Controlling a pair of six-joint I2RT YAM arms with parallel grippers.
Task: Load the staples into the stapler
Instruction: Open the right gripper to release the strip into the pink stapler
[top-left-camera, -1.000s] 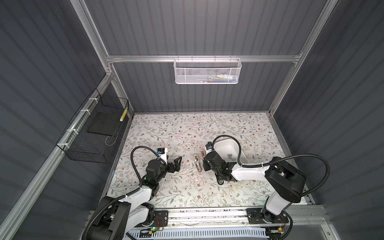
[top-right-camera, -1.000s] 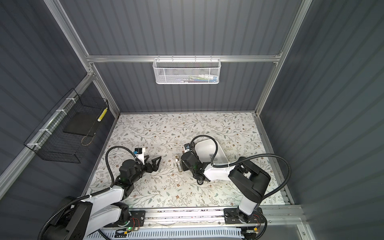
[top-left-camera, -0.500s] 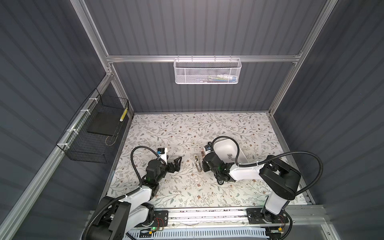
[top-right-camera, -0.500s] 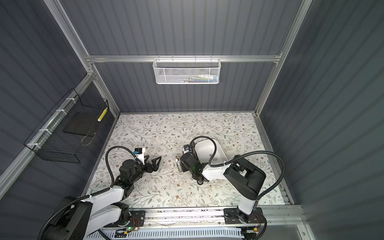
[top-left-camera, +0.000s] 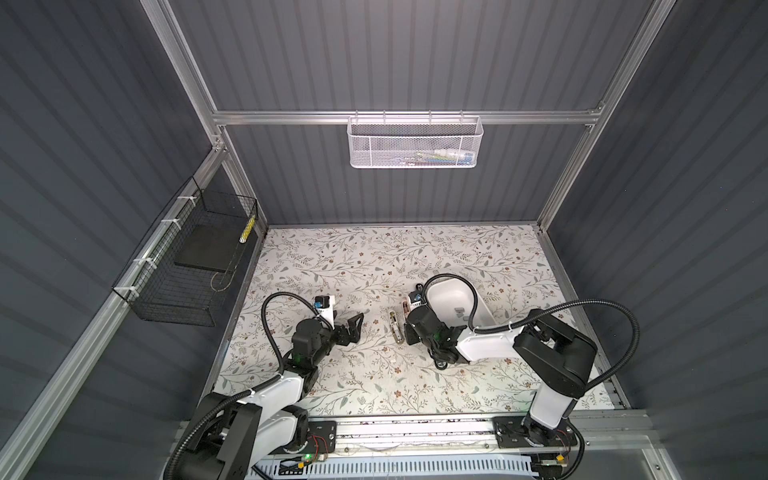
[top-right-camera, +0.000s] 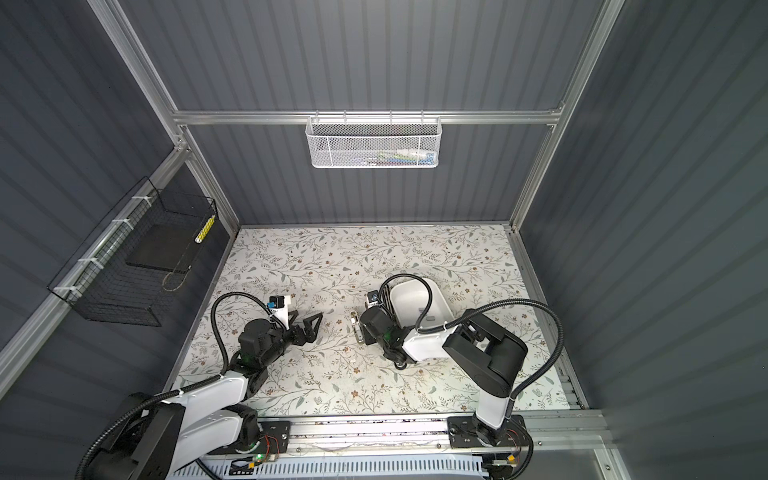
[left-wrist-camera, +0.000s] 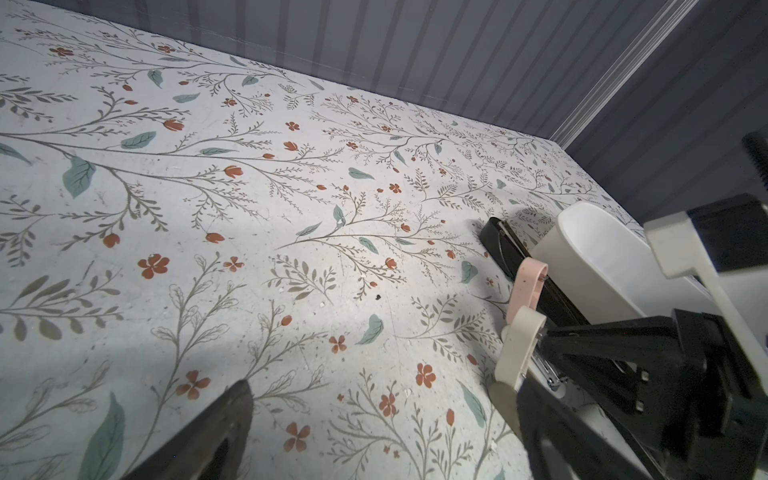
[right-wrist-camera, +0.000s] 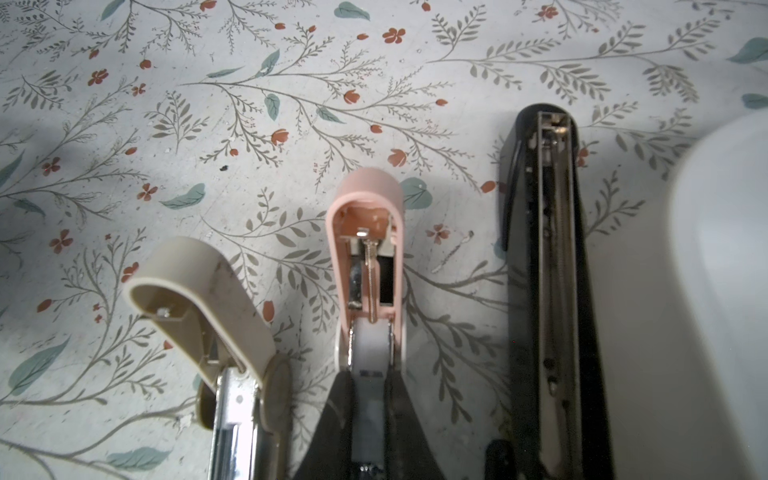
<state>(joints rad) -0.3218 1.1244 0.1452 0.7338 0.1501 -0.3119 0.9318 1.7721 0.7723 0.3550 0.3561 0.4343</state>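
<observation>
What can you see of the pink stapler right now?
The pink stapler lies on the floral table, opened up. Its rounded pink plastic top arm shows its hollow underside, with a thin spring rod and a small metal plate inside. It sits parallel between a beige stapler and a longer black stapler, with gaps on both sides. Near its hinge, metal rails flank a pale strip, seemingly staples, pinched in the shut right claw.
</observation>
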